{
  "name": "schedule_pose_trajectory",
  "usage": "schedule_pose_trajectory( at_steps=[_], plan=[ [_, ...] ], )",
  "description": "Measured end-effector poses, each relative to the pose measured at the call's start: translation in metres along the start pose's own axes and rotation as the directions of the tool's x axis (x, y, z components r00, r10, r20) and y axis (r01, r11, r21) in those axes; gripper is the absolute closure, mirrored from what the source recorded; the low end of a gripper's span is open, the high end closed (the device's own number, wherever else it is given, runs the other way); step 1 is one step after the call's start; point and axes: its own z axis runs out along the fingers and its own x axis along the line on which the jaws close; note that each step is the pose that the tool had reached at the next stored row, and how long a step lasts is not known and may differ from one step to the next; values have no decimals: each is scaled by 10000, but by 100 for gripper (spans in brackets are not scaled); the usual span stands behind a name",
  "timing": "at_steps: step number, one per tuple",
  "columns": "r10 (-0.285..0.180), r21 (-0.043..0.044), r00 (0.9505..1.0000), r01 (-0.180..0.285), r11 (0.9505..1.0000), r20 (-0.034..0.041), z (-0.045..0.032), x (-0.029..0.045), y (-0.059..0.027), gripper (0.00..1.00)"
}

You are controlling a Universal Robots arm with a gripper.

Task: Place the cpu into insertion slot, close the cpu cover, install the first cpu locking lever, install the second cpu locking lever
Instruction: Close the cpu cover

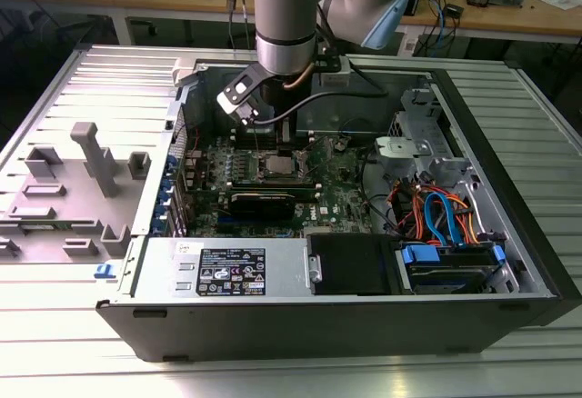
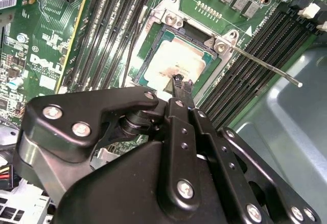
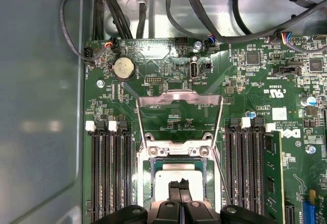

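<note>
Silver-grey, the cpu sits in the insertion slot straight beneath the fingers, pinched together and empty, the cpu cover swung back beyond.

The exterior view looks down at a slant from outside the open computer case, far enough back to take in the whole case and the arm reaching into it. The first wrist view faces the motherboard almost squarely from close above. The second wrist view peers obliquely past the gripper from nearer still, and both wrist views share the cpu, seated in the insertion slot.
</note>
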Motion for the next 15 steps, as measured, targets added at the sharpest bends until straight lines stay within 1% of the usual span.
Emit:
schedule_pose_trajectory(
  at_steps=[7,11,15],
  plan=[
    [0,-1,10000,0,10000,10,-60,3,3,89],
    [-1,-1,10000,1,10000,30,-61,3,3,89],
    [-1,-1,10000,1,10000,31,-60,3,3,89]
  ],
)
